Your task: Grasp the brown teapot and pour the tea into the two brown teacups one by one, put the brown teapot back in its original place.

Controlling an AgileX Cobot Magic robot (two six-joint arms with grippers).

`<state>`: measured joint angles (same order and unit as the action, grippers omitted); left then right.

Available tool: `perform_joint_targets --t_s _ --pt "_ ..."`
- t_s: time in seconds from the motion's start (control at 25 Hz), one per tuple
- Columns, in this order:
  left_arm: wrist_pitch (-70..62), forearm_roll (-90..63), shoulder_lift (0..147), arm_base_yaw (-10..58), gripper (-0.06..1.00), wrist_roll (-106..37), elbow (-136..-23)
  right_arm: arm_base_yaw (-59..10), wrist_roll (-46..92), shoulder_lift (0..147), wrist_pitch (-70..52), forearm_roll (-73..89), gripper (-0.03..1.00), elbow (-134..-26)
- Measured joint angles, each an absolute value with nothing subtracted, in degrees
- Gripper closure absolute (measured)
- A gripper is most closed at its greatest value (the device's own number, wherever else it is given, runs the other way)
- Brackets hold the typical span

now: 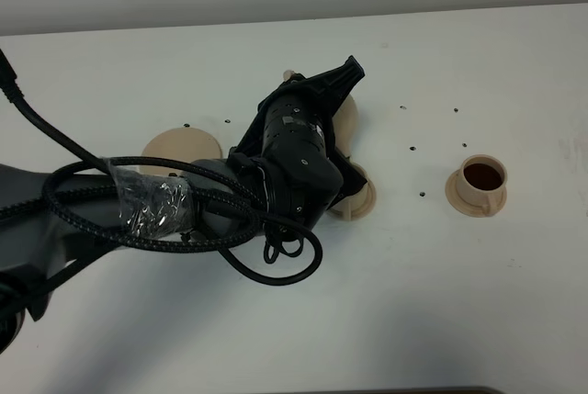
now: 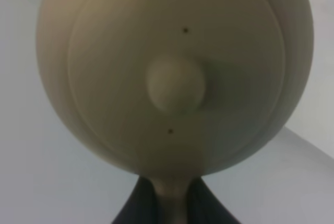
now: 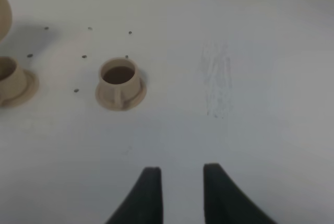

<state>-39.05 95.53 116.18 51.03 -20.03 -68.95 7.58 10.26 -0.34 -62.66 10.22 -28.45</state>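
Note:
My left gripper reaches across the middle of the table and is shut on the loop handle of the brown teapot. The arm hides most of the pot. In the left wrist view the pot's lid and knob fill the frame, with the handle between the dark fingers. One teacup on its saucer sits just in front of the pot, half hidden by the gripper. The other teacup stands to the right and holds dark tea; it also shows in the right wrist view. The wide tan saucer lies bare at the left. My right gripper is open and empty over the table.
Black cables and the left arm cover the table's front left. Small dark dots mark the white table between the cups. The half-hidden cup and the teapot's edge show at the rim of the right wrist view.

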Motion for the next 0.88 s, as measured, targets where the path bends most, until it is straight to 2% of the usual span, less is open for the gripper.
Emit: perform_joint_targets --t_s 0.88 --pt "-38.2 95.6 116.2 51.0 0.82 -20.2 -68.9 7.6 10.3 -0.3 -62.7 10.2 0.78 -28.5"
